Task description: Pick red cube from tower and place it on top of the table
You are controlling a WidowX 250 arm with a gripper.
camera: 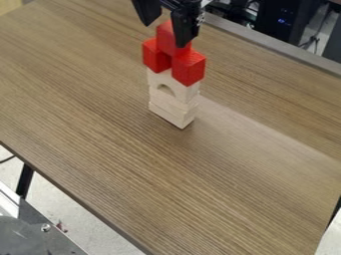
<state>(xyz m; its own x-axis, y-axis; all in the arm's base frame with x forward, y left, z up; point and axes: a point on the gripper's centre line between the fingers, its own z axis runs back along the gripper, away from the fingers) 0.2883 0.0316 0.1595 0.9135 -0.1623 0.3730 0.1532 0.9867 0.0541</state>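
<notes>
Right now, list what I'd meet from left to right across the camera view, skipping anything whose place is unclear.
Black table leg → tower of red cubes and pale wooden blocks → black case with blue lights.

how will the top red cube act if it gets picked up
The top red cube looks solid and flat-sided, so probably stiff and unlikely to roll. It rests on two red cubes above a narrow stack of pale blocks, so a sideways bump might topple them.
</notes>
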